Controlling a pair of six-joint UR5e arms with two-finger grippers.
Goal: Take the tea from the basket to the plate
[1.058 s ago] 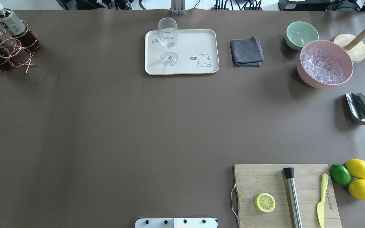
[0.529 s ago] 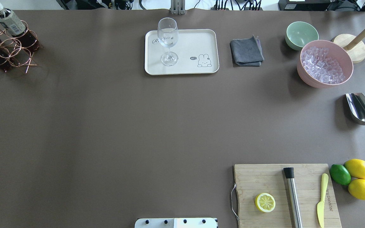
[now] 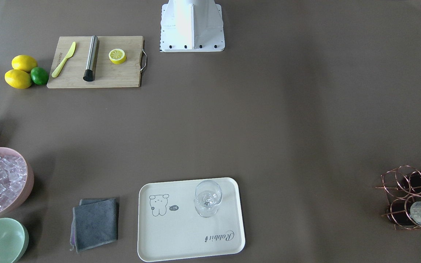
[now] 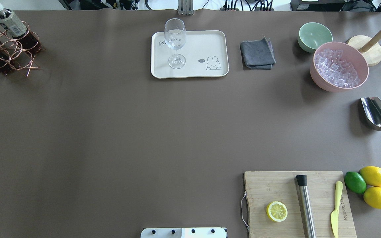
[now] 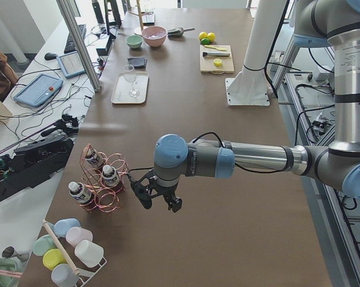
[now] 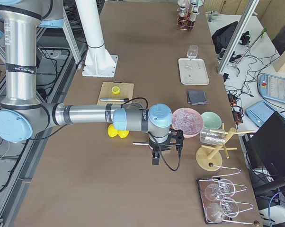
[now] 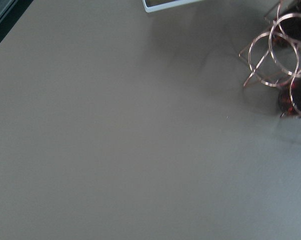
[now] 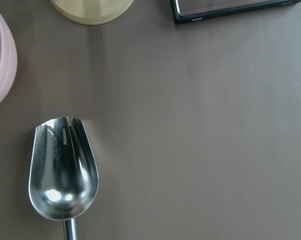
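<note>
Three bottles of tea [image 5: 110, 175] sit in the rings of the copper wire basket [image 5: 106, 194] at the far left corner of the tabletop [image 4: 111, 132], none yet lifted out. Your left end effector [image 5: 158, 198] hangs high just beside the basket, likely because that arm is the nearer one. It shows only from the side, but it is open.

The plate [image 4: 197, 46] lies well apart from the basket, along the far edge. A stemmed glass [image 4: 175, 36] stands upright on the plate's basket-side end, by the script. That leaves the end with the rabbit drawing bare, the likelier landing spot. The glass is what stands in your way, and the wire rings hem each bottle in.

Your right end effector [image 6: 164, 147] hovers at the opposite end, over the metal scoop [image 4: 377, 114] beside the pink bowl of ice [image 4: 316, 81]. It is open too. A grey cloth [image 4: 257, 54], a green bowl [image 4: 314, 34] and a cutting board [image 4: 266, 185] lie to the right of the plate.
</note>
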